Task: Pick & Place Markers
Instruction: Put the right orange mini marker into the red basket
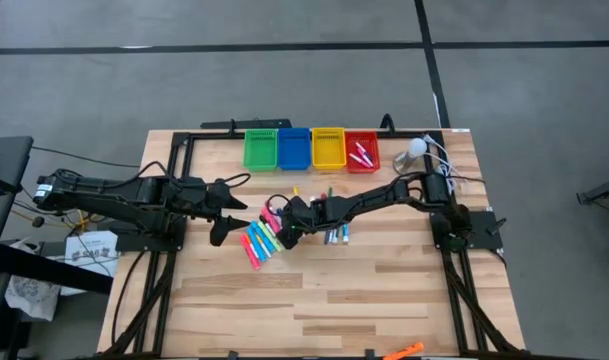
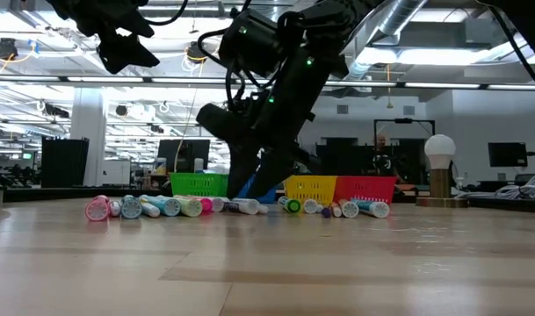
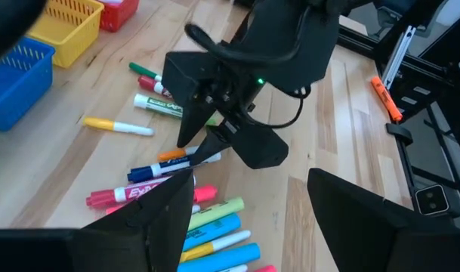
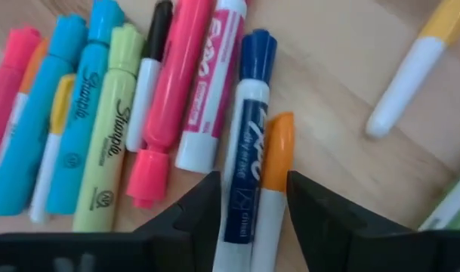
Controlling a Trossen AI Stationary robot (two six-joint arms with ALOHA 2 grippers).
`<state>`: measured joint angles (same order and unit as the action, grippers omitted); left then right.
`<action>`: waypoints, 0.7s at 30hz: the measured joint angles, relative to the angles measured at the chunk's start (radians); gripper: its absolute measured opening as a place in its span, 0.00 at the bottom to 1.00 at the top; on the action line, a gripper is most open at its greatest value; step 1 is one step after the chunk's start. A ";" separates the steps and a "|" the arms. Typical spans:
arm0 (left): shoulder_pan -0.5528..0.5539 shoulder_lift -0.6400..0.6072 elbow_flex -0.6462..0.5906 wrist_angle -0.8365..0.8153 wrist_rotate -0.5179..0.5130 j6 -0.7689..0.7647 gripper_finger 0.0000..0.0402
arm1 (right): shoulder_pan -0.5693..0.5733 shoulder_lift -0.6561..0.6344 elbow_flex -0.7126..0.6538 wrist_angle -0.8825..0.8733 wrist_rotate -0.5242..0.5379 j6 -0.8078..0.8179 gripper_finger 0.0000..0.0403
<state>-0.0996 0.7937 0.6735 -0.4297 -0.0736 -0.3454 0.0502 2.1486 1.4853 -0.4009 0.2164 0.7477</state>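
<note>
**Layout on the bench**

We see four bins in a row along the bench's far edge. The markers lie mid-bench before them, the right tool over the heap, the left tool at its left.

Four small bins stand in a row along the table's far edge: one green bin, one blue bin, one yellow bin and one red bin. Two or three markers lie in the red one. The loose markers mid-table overlap too much to count exactly. Two robot arms are present.
</note>
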 joint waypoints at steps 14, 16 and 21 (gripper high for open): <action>0.000 0.000 0.000 0.000 0.000 0.000 0.65 | -0.014 -0.026 0.000 -0.076 0.069 -0.042 0.32; 0.000 0.000 0.000 0.000 0.000 0.000 0.65 | -0.014 -0.026 0.000 -0.077 0.071 -0.047 0.32; 0.000 0.000 0.000 0.001 0.000 0.000 0.65 | -0.004 -0.026 0.000 -0.059 0.071 -0.052 0.32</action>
<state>-0.0996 0.7940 0.6735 -0.4289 -0.0738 -0.3454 0.0465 2.1223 1.4857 -0.4595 0.2878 0.6956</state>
